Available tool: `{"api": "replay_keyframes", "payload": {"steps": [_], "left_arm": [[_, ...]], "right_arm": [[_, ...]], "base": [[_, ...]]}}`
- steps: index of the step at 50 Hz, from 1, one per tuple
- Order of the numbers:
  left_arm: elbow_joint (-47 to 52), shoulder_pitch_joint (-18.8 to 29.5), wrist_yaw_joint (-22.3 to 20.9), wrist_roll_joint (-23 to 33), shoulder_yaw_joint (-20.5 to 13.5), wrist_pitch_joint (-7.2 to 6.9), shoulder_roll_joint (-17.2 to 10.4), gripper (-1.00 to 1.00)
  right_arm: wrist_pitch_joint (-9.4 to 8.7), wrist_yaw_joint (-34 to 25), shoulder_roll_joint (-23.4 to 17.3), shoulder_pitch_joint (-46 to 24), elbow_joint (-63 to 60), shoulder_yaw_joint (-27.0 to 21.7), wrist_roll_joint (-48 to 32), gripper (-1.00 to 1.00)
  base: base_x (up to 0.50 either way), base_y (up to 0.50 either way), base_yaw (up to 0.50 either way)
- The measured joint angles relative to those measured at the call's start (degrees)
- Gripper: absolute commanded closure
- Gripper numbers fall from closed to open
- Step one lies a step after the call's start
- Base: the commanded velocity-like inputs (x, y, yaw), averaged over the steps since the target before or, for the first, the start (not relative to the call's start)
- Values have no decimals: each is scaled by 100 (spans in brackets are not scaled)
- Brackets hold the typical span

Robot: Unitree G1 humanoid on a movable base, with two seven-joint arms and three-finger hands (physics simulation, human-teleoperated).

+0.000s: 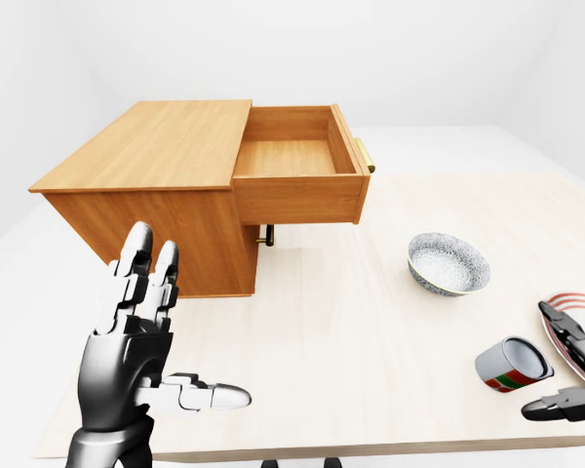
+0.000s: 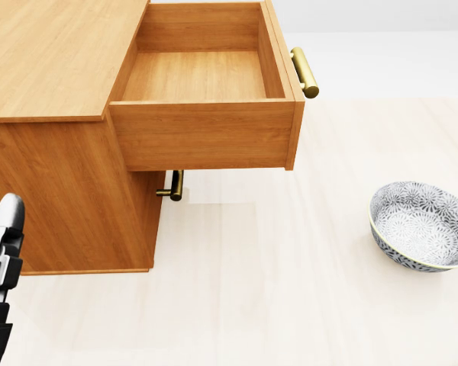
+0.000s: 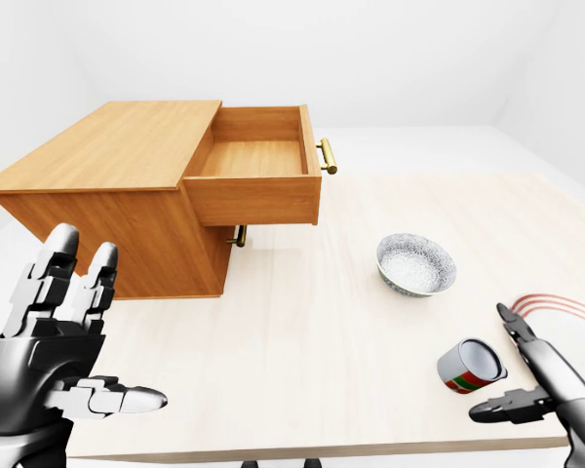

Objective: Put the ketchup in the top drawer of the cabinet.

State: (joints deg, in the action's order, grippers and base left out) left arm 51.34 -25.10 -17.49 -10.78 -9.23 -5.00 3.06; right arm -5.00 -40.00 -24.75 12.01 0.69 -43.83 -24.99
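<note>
One wooden cabinet [image 1: 146,195] stands at the upper left of the pale table [image 1: 370,341]. Its top drawer [image 2: 202,76] is pulled out w/ nothing inside; one brass handle [image 2: 304,72] on its face. A 2nd brass handle [image 2: 174,185] shows below it, on the lower drawer.

One patterned bowl [image 1: 448,264] sits right of centre in the left-eye view. One red-green-white can-like container [image 3: 471,366], apparently the ketchup, stands upright near the table's lower right edge, well apart from the cabinet. One red-rimmed plate [image 1: 577,317] is partly in view at the right edge.

Left hand [image 1: 132,341]: raised at lower left, fingers spread wide, holding nothing. Right hand [image 3: 526,385]: fingers apart, just right of the container, not gripping it.
</note>
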Motion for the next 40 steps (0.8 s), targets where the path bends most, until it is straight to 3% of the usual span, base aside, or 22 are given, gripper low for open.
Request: {"api": "replay_keyframes", "payload": {"steps": [28,29,31,33,34,35,40], "left_arm": [[-54,3,27,37,49,0,-16,-100],[-55,3,28,36,49,0,-17,-100],[-54,1,29,35,49,0,-18,-100],[-53,-2,29,36,51,0,-18,-100],[-54,-3,29,37,53,0,-17,-100],[-55,-4,29,38,53,0,-18,-100],[-53,-5,32,35,49,0,-18,-100]], "right_arm": [[0,0,-36,-40,433,238,52,-100],[0,0,-36,-38,445,247,56,-62],[0,0,-34,-33,455,259,64,-53],[0,0,-30,-28,468,271,73,-11],[0,0,-32,-34,475,271,92,27],[2,20,-45,-50,486,261,111,100],[-1,0,-29,-19,549,320,191,100]], "base": [[0,0,0],[0,0,0],[0,0,0],[0,0,0],[0,0,0],[0,0,0],[0,0,0]]}}
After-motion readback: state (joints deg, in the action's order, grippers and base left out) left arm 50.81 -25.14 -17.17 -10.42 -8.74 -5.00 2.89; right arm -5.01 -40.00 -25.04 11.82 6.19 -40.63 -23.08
